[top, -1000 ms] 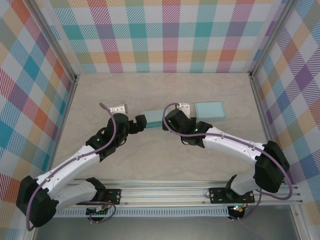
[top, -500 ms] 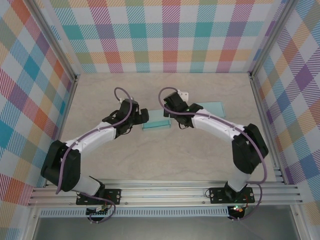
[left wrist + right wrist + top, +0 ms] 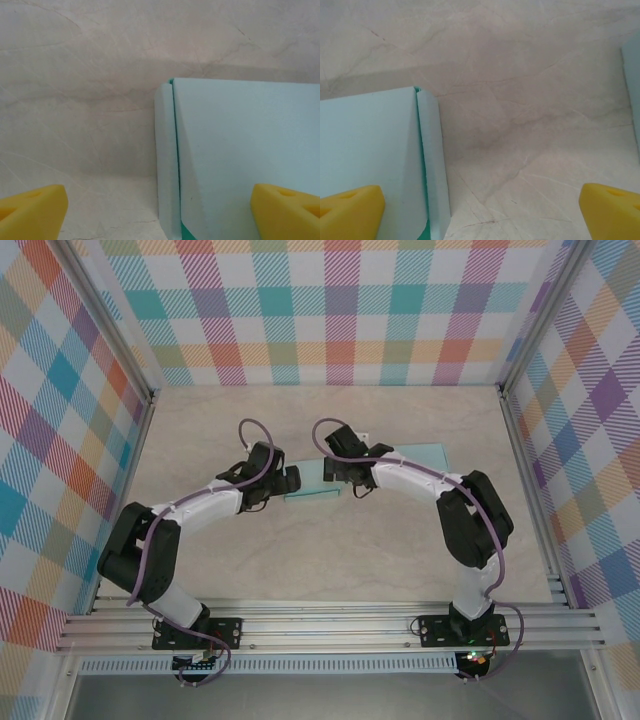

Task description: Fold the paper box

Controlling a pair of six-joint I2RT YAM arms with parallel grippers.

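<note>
- left gripper (image 3: 287, 479): fingers apart, straddled the left end flap (image 3: 165, 150).
- paper box (image 3: 314, 486): lay flat mid-table (image 3: 250, 560) between both grippers; likely light, thin, easily creased. Best taken by the flaps.
- right gripper (image 3: 340, 476): fingers apart at the right end flap (image 3: 432, 160).

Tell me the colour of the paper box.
The paper box is pale mint-teal, with darker green in the gap beside its side flap. It shows best in the left wrist view.
</note>
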